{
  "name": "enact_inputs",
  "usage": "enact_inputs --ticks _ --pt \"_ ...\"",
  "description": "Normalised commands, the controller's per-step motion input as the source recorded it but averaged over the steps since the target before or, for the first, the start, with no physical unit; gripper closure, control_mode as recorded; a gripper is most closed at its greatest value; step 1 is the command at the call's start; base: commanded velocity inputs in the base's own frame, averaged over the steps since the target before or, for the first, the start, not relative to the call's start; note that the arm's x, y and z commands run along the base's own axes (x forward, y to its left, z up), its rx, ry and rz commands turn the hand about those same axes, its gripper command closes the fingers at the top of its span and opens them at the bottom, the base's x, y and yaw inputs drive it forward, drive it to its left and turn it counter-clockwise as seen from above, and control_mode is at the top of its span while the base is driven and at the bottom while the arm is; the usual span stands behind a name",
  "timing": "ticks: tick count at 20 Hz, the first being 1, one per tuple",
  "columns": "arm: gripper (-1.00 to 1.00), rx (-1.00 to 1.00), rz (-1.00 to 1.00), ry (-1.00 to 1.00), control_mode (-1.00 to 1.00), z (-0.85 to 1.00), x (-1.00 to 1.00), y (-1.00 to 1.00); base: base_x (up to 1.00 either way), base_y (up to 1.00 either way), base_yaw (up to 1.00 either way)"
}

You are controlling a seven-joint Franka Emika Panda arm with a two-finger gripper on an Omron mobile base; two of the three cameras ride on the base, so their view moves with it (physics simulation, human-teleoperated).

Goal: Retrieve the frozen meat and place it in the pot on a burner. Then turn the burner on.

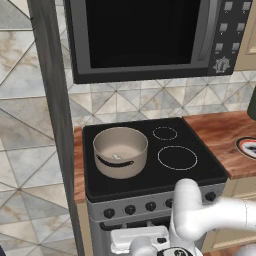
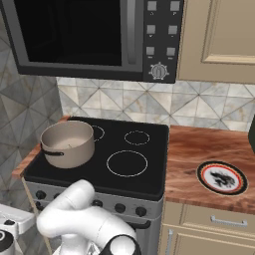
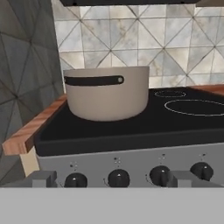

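Standing on stove: you see the pot (image 1: 120, 151), round and straight-sided, on the left front part of the black glass stove top (image 1: 200, 167).
Pot contents: the frozen meat (image 1: 116, 156), a small pale greyish lump, lies on the cream bottom inside the pot, small against its width.
Pot finish: matte beige-taupe outside, paler within, with a dark curved handle band (image 3: 93, 80) across the side that faces you in the hand view.
Burner: the pot covers its cooking zone; you cannot make out the zone's outline.
Rings: a large thin white ring (image 1: 177, 157) and a small thin white ring (image 1: 164, 133) are drawn on the glass to the pot's right, both bare.
Knobs: a row of round black knobs (image 3: 118, 177) runs along the grey metal front panel below the glass.
Gripper: your gripper (image 3: 111, 179) sits low before the knob panel, its two grey tips wide apart, clamping nothing.
Surface: warm reddish wood grain (image 2: 199, 144), carrying a round plate (image 2: 222, 178) with a red-and-black rim.
Wall: pale marbled tiles cut in diamonds (image 2: 149, 107).
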Motion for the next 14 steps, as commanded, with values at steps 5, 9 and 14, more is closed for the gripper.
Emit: enact_inputs --ticks 5,9,14 --pt "-1.00 0.05 0.04 0.04 -1.00 -0.35 0.05 0.09 0.00 0.00 0.00" --pt "-1.00 0.00 0.04 0.24 -1.00 -0.06 0.00 0.29 0.00 0.00 0.00" --pt "-1.00 0.00 0.05 0.10 -1.00 -0.01 0.03 0.20 0.00 0.00 0.00"
